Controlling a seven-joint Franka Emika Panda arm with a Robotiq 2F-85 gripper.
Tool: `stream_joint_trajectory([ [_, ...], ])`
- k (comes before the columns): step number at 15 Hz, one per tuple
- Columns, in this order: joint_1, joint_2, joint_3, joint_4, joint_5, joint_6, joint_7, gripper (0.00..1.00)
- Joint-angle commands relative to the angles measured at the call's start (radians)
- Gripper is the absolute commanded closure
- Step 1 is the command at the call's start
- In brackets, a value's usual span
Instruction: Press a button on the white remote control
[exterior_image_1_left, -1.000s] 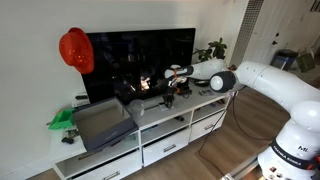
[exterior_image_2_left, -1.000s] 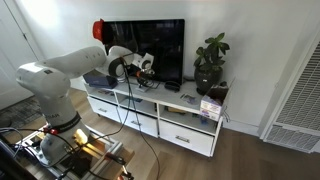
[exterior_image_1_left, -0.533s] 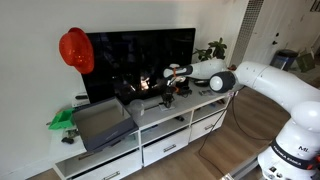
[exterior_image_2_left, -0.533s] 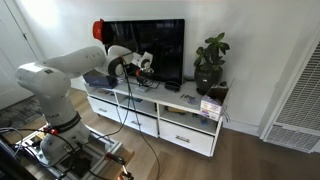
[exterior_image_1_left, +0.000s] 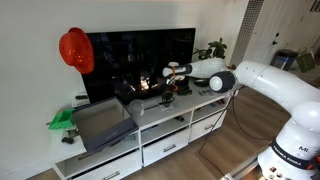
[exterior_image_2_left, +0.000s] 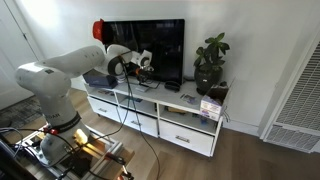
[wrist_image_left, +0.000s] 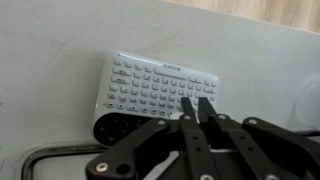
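Observation:
In the wrist view the white remote control (wrist_image_left: 150, 85) lies flat on the white cabinet top, a slab covered with rows of small keys. My gripper (wrist_image_left: 196, 103) is slightly open and empty, its two fingertips a little apart over the remote's right end, at or just above the keys; I cannot tell if they touch. In both exterior views the gripper (exterior_image_1_left: 168, 90) (exterior_image_2_left: 148, 66) hangs low over the cabinet top in front of the black TV (exterior_image_1_left: 140, 60). The remote is too small to make out there.
A red hat (exterior_image_1_left: 75, 50) hangs by the TV's corner. A grey box (exterior_image_1_left: 102, 122) and a green object (exterior_image_1_left: 62, 119) sit on the white cabinet (exterior_image_2_left: 190, 125). A potted plant (exterior_image_2_left: 210, 62) stands at its other end. A dark cable loop (wrist_image_left: 60, 160) lies near the remote.
The gripper has risen slightly and opened a little; the arm stays over the same spot on the cabinet.

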Motion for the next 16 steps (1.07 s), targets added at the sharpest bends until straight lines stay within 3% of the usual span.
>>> stream_joint_trajectory([
  [1, 0.018, -0.049, -0.024, -0.034, -0.017, -0.006, 0.037, 0.54],
  [5, 0.033, -0.083, -0.050, -0.049, -0.021, 0.025, 0.081, 0.26],
  [9, 0.074, -0.118, -0.131, -0.080, -0.053, 0.047, 0.273, 0.01],
  [16, 0.195, -0.178, -0.275, -0.254, -0.136, 0.082, 0.639, 0.00],
])
